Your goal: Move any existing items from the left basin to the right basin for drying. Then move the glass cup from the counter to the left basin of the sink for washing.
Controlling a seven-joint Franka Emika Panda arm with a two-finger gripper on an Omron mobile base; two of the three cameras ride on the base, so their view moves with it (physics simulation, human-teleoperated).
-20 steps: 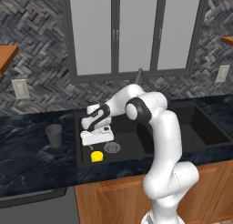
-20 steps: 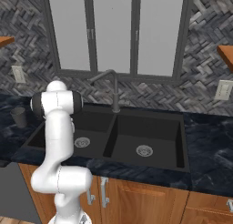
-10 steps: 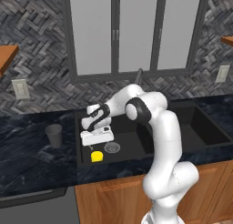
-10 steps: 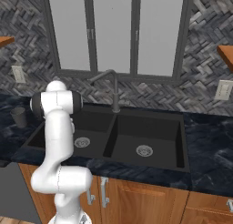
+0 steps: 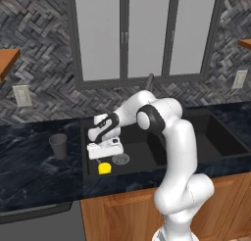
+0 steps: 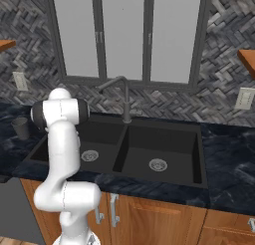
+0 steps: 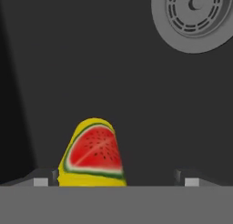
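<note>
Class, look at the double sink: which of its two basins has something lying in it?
The left basin, under the gripper. A yellow chunk lies by its drain; the right basin holds nothing but its own drain.

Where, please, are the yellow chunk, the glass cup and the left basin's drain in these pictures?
yellow chunk (image 5: 104, 168): left base view, on its top face.
glass cup (image 5: 58, 146): left base view, on its side wall.
left basin's drain (image 7: 199, 16): hand view, on the round grille.

The white arm reaches forward and left, its gripper (image 5: 104, 154) pointing down with jaws spread wide, holding nothing.
</note>
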